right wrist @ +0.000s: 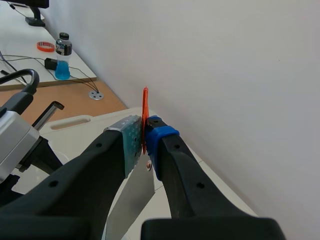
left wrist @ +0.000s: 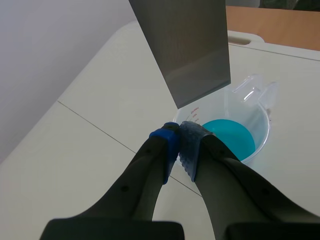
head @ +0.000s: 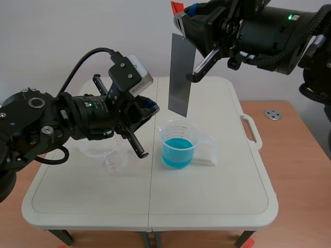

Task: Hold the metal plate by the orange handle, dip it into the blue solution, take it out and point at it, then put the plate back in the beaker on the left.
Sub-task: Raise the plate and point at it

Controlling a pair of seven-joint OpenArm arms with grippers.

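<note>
Right pincer (right wrist: 145, 139) grips the plate (head: 181, 77) by its orange handle (right wrist: 145, 106); the clenched left pincer (left wrist: 179, 144) points at the plate. Next, likely: lower it into the empty beaker on the left of the table.

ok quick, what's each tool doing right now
left tool: shut on nothing, with the metal plate hanging ahead of it
right tool: shut on the metal plate, gripped by its orange handle
</note>
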